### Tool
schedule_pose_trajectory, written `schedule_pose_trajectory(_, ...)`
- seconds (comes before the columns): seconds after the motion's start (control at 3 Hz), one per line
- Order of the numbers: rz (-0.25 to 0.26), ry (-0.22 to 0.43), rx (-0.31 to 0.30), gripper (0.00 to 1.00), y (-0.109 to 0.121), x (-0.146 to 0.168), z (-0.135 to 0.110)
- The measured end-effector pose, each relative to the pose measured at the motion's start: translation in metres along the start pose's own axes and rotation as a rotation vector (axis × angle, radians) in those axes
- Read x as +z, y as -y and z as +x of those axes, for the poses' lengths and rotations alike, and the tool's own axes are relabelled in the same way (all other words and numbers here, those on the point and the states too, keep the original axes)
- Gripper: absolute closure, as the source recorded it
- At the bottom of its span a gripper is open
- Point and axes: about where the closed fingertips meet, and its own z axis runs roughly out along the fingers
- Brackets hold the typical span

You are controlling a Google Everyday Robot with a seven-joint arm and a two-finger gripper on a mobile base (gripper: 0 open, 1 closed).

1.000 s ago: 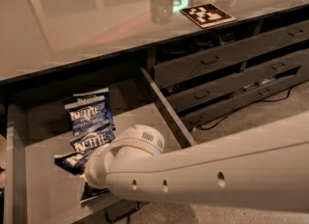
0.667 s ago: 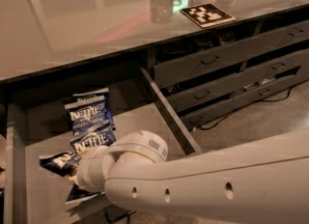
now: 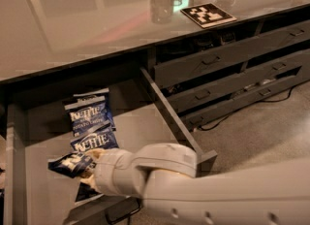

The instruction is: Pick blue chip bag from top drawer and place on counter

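Note:
The top drawer [image 3: 141,128] stands pulled out under the counter [image 3: 87,23]. Four blue chip bags lie at its left side, with a crumpled, tilted one at the front [image 3: 68,163]. My gripper [image 3: 83,166] reaches in from the lower right and is shut on the right end of the front blue chip bag, low over the drawer floor. My white wrist [image 3: 121,170] hides the part of the drawer behind it.
A black-and-white marker tag [image 3: 208,14] and a clear cup [image 3: 161,5] stand on the counter at the back right. Narrower stacked grey drawers [image 3: 227,76] are partly open to the right, with a cable on the speckled floor [image 3: 261,132]. The drawer's bar handle [image 3: 121,212] is below my arm.
My arm and gripper have risen a little and turned. The front bag has turned so its lettering shows and now sits crumpled in my gripper.

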Motion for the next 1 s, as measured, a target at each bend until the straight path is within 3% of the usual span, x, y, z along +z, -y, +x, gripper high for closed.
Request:
schedule_pose_trajectory(0.33, 0.049, 0.055, -0.019, 1.00, 0.017, -0.044, -0.005)
schedule_pose_trajectory(0.67, 0.120, 0.042, -0.044, 1.00, 0.030, -0.074, -0.015)
schedule_pose_trajectory(1.0, 0.181, -0.004, -0.022, 1.00, 0.038, -0.085, -0.035)
